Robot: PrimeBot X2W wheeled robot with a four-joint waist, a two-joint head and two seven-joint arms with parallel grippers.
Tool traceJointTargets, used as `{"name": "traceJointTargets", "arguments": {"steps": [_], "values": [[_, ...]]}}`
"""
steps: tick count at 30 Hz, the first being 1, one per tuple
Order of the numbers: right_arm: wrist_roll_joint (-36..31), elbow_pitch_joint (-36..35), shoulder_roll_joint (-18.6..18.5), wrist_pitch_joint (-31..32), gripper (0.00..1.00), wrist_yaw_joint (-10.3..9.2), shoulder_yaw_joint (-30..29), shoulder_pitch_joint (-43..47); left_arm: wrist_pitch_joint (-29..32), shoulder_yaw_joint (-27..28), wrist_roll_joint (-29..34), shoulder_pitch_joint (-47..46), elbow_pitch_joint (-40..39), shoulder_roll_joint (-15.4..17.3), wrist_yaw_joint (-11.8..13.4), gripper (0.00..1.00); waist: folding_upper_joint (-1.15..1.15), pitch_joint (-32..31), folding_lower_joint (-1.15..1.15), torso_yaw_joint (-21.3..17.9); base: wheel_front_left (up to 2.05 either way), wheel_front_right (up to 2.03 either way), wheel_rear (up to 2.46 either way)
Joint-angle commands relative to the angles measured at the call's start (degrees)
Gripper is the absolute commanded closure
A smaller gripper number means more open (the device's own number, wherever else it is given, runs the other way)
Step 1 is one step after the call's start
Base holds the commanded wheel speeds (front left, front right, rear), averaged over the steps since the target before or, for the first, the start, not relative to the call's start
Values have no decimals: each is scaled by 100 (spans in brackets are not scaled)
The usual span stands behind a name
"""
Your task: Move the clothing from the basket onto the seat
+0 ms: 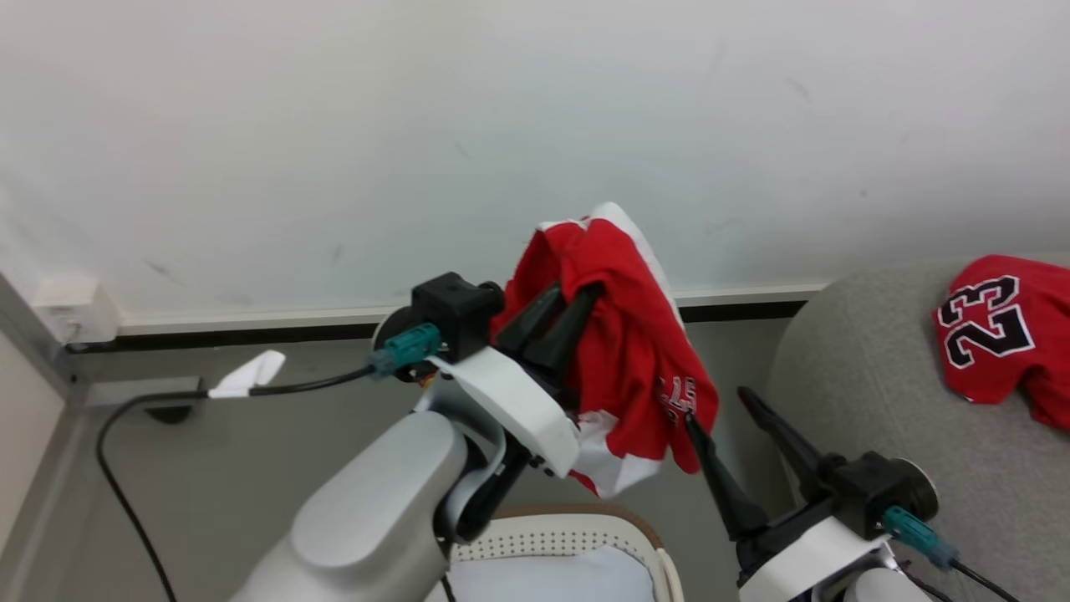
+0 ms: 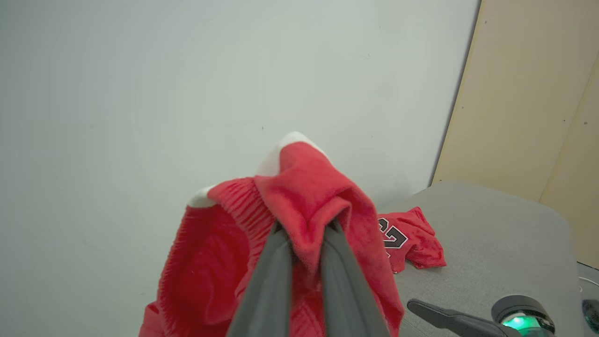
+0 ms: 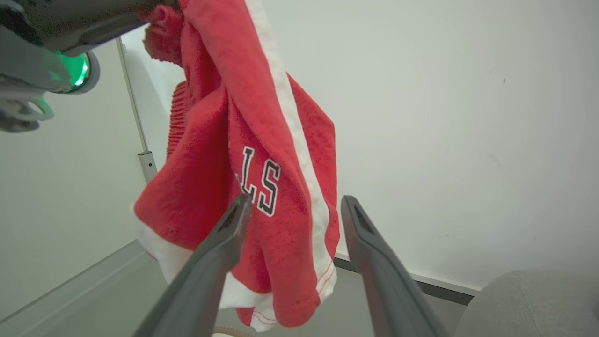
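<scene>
Laundry held in mid-air
The left claw [image 1: 575, 291] is pinched tight on the red garment [image 1: 627, 334] with a white band, above the near basket [image 1: 577, 535]; the right claw [image 1: 717, 407] stands spread just beside its lower hem. The jersey [image 1: 995, 334] numbered 23 lies on the grey seat [image 1: 869, 393], far right.

A silver-grey forearm [image 1: 376, 518], white wrist brackets [image 1: 518, 401] and teal cable plugs [image 1: 405, 347] back the black, long-fingered left tool [image 1: 573, 294] and right tool [image 1: 717, 407].
</scene>
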Motion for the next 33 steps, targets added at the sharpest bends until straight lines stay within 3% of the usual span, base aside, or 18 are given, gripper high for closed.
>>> {"name": "traceJointTargets", "arguments": {"steps": [1, 9, 15, 16, 17, 18, 24, 33], "values": [[27, 172, 18, 35, 0, -10, 114, -160, 14, -56, 29, 54, 6, -57, -35, 100, 0, -52, -1, 170, 0, 0, 0], [-177, 1167, 130, 89, 0, -11, 355, -623, 48, -495, 58, 24, 73, -505, -209, 100, 0, -228, -1, 885, 0, 0, 0], [-72, 1718, 199, 28, 0, -11, 509, -831, 105, -812, -29, 121, 11, -648, -322, 100, 0, -356, -1, 1345, 0, 0, 0], [-37, 1802, 208, 16, 21, -11, 526, -853, 115, -831, -43, 127, 0, -661, -314, 100, 0, -370, -1, 1404, 0, 0, 0], [-9, 1862, 219, 4, 65, -11, 543, -877, 120, -837, -52, 130, -3, -668, -305, 100, 0, -376, -1, 1448, 0, 0, 0], [25, 1919, 221, -2, 100, -11, 554, -895, 127, -853, -61, 136, -3, -673, -298, 100, 0, -382, -1, 1493, 0, 0, 0], [235, 2116, 266, -37, 100, -11, 705, -1019, 128, -822, -92, 156, 15, -583, -240, 100, 0, -363, -1, 1534, 0, 0, 0], [725, 1830, 232, -52, 100, -11, 482, -1079, 119, -809, -87, 235, 36, -462, -145, 100, 0, -271, -1, 1180, 0, 0, 0]]}}
